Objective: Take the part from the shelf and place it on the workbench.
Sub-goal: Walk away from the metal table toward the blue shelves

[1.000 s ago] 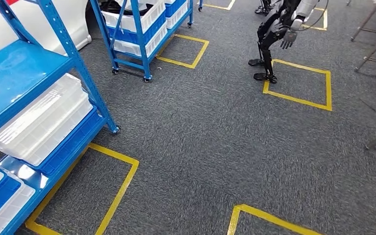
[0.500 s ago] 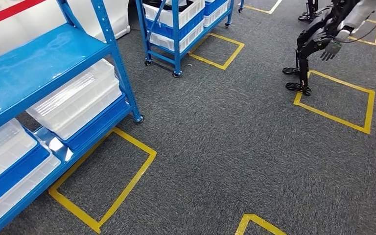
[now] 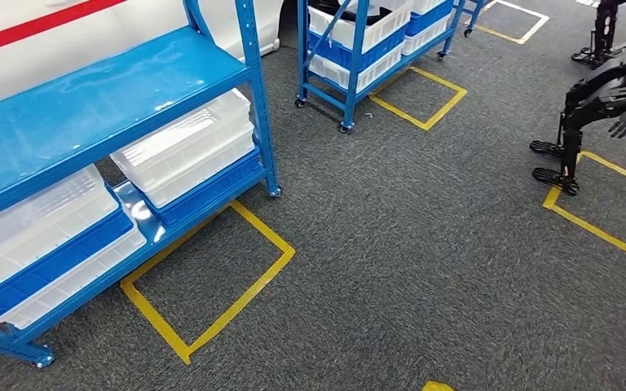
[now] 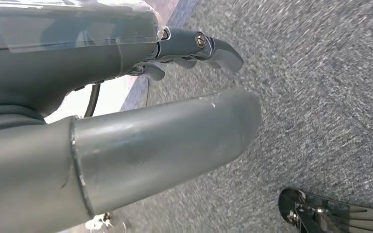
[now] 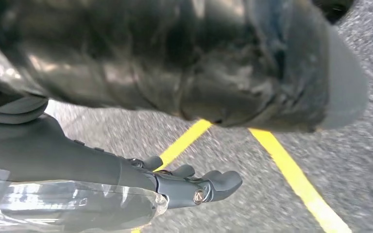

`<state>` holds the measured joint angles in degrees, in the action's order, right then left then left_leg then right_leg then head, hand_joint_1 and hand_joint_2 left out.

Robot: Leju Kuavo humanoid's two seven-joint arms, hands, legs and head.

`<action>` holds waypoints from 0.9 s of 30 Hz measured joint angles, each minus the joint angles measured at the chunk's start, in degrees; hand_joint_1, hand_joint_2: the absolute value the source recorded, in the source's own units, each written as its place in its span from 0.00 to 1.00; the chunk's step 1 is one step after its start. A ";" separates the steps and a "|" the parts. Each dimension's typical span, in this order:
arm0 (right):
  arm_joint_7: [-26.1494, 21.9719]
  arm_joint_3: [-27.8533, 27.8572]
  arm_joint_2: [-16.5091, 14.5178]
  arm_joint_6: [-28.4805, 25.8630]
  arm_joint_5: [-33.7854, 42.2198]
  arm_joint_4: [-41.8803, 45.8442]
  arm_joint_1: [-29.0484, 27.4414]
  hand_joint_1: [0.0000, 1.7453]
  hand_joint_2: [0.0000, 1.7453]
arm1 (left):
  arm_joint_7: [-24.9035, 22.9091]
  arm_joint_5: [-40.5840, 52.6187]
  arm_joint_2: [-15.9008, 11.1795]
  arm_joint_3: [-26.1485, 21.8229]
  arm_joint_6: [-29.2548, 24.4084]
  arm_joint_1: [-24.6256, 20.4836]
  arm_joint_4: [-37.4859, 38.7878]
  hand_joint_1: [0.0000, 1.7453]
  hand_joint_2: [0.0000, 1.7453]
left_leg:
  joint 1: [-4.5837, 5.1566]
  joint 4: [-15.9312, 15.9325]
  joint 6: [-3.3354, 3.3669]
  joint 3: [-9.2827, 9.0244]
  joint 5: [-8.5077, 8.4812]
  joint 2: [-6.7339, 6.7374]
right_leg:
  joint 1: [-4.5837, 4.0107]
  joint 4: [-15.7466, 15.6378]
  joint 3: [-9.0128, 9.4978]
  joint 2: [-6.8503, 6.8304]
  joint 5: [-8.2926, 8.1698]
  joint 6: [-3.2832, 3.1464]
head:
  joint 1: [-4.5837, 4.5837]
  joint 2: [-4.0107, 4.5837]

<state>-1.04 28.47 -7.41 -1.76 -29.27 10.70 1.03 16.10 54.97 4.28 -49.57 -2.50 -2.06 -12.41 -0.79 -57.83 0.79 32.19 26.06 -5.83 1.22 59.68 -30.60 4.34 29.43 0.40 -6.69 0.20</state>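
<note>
Head view looks down at a blue shelf (image 3: 106,106) on the left, sitting on grey carpet (image 3: 407,244). Clear bins (image 3: 183,147) sit on its lower levels, stacked over blue trays (image 3: 212,189). Can't make out any part inside them from here, so I can't tell where the part actually is.

A yellow tape square (image 3: 212,281) is marked on the floor right beside the shelf's lower edge. A 2nd shelf (image 3: 359,49) on wheels stands further back with white and blue bins. Another robot (image 3: 599,106) stands at the far right, next to more yellow tape.

Left hand (image 4: 141,111) in its wrist view: thumb stretched out, fingers (image 4: 209,46) loosely extended and apart, nothing in them, carpet underneath. Right hand (image 5: 175,160) is much the same: fingers (image 5: 213,184) relaxed, slightly curled and holding nothing, above carpet with yellow tape.
</note>
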 joint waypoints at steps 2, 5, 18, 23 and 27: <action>0.07 0.13 0.02 -0.01 -0.11 -0.01 0.21 0.00 0.00 | -0.16 0.07 0.04 -0.04 -0.01 0.04 0.01 0.00 0.00 | -0.09 0.02 -0.89 0.54 -0.34 -1.18 | -0.27 -0.48 -0.05 -0.35 -0.08 -0.45 | 0.01 0.00; 0.38 0.41 0.10 -0.17 -0.31 0.01 0.35 0.00 0.00 | -0.28 0.09 0.23 -0.10 0.04 0.26 0.02 0.00 0.00 | -0.16 -2.11 -1.64 1.89 1.08 0.98 | -0.19 -1.18 0.06 -2.73 -0.63 -1.79 | 0.02 0.00; 0.69 0.87 0.18 -1.25 0.03 0.05 0.74 0.00 0.00 | -0.31 0.20 0.38 -0.52 0.14 0.53 0.00 0.00 0.00 | 0.79 1.16 0.53 -1.77 2.73 8.08 | -1.13 -0.28 0.43 -10.75 -0.54 -0.58 | 0.02 -0.01; 0.78 0.99 0.28 -1.57 0.21 0.10 0.37 0.00 0.00 | -0.25 0.40 0.60 -0.89 0.20 0.58 0.00 0.00 0.00 | 0.37 1.85 1.89 -4.10 3.14 6.75 | -0.33 10.91 -5.88 -4.88 4.25 0.70 | -0.02 -0.02; 0.86 1.21 0.37 -1.62 0.19 0.08 -0.24 0.00 0.00 | -0.23 0.59 0.85 -0.97 0.24 0.70 0.01 0.00 0.00 | 0.12 1.77 1.23 -6.80 5.14 5.54 | 0.00 12.33 -9.97 -4.51 3.21 1.39 | 0.00 -0.02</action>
<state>-0.17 29.68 -7.04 -3.38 -29.08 10.78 0.79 15.87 55.56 5.12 -50.54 -2.26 -1.36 -12.41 -0.67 -56.06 2.02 25.39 31.20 -0.29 1.22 72.01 -40.57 -0.17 32.64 1.79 -6.69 0.17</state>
